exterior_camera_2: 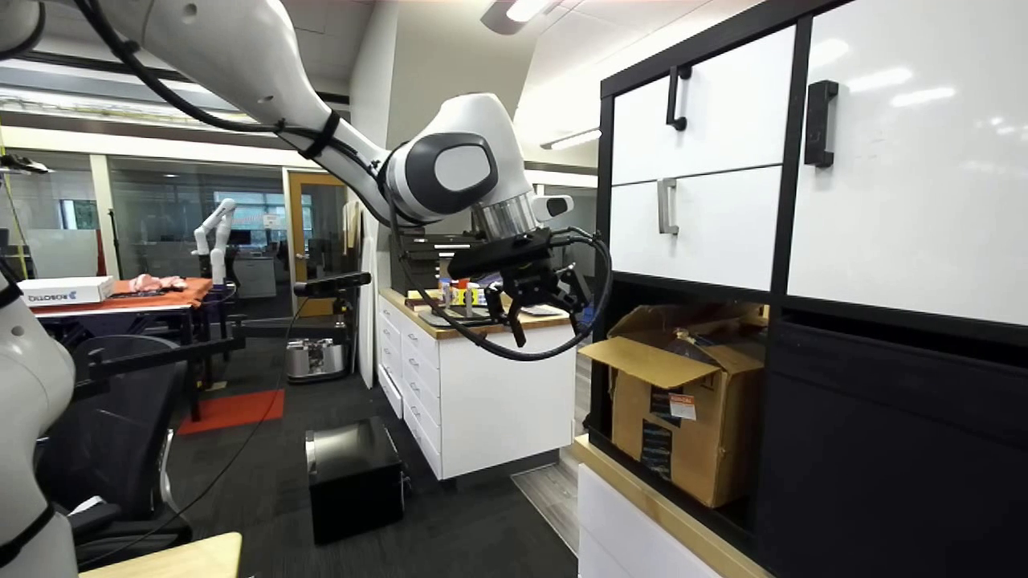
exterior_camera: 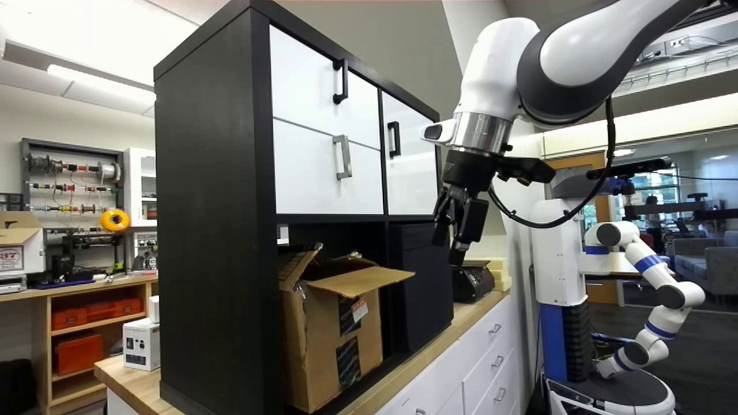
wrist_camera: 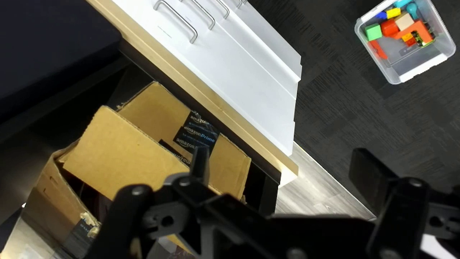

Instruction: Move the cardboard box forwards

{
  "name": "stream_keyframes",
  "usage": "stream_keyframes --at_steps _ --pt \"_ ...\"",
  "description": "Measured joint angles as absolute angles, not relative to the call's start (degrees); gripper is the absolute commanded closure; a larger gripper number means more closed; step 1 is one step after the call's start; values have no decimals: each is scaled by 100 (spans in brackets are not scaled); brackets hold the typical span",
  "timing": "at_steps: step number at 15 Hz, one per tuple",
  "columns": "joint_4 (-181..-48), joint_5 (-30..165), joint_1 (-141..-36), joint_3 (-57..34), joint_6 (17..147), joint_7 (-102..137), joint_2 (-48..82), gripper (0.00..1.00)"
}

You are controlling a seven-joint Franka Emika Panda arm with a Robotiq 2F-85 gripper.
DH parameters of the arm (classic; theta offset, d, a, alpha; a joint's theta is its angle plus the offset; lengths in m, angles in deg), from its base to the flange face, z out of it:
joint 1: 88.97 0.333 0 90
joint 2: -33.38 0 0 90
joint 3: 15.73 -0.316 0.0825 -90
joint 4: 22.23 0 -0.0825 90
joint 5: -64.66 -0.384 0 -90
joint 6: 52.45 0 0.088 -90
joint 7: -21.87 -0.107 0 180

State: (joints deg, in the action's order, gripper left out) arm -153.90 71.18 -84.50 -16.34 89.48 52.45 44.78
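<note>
The brown cardboard box [exterior_camera: 320, 340] stands in an open lower compartment of the black-and-white cabinet. In both exterior views its top flaps are loose, and one flap sticks out at the front. Dark tape and a small label mark the front of the box [exterior_camera_2: 707, 453]. In the wrist view the box [wrist_camera: 125, 154] lies at left and lower left, partly covered by a gripper finger. My gripper [exterior_camera: 451, 245] is open and empty, its fingers wide apart in the wrist view [wrist_camera: 285, 169]. In an exterior view the gripper [exterior_camera_2: 550, 329] hangs in front of the cabinet, apart from the box.
The cabinet [exterior_camera: 207, 202] has white doors with protruding handles above the box. A dark bin [exterior_camera: 421, 288] fills the neighbouring compartment. A wooden counter edge [exterior_camera_2: 666, 514] over white drawers runs along the front. A clear tub of colourful blocks [wrist_camera: 413, 68] stands on the floor.
</note>
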Motion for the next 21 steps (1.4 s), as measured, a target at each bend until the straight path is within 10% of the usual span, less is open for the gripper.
stream_keyframes --at_steps 21 --pt "-15005 7537 -8450 -1700 9541 5357 3908 0"
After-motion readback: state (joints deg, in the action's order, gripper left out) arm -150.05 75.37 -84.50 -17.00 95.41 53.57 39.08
